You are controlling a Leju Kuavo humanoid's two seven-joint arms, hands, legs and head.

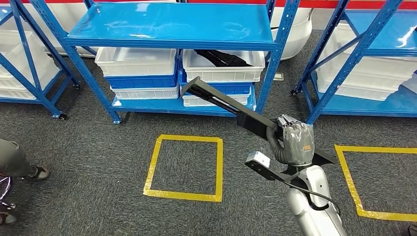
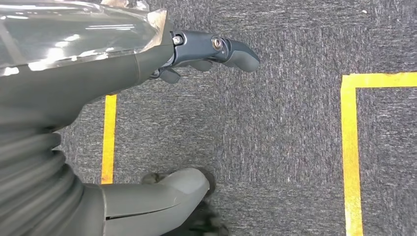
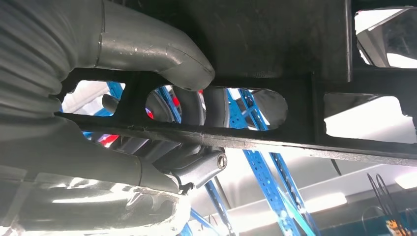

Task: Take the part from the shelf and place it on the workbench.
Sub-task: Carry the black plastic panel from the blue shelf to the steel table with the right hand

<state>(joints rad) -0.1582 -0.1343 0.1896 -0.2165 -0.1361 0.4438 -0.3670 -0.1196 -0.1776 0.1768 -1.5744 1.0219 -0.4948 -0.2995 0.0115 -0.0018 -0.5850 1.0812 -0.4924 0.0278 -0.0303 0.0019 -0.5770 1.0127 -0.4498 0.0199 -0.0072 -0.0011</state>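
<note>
Right of centre in the head view, the long black part [image 1: 231, 109] slants from the shelf front down to the right hand [image 1: 296, 142], whose fingers [image 3: 204, 105] wrap through its slots in a firm hold. It looks clear of the white bin [image 1: 223, 66] on the blue shelf [image 1: 172, 24], so the pick seems done; carrying it to the workbench remains. Hanging over carpet, the left hand [image 2: 162, 113] holds nothing, fingers loosely apart.

Silver right arm [image 1: 314, 206] at lower right of the head frame, thin black cable along it, grey ribbed cover with small orange marking on right hand [image 1: 297, 142], left hand [image 2: 147, 118] grey thumb, darker screw-jointed fingers [image 2: 221, 51]
</note>
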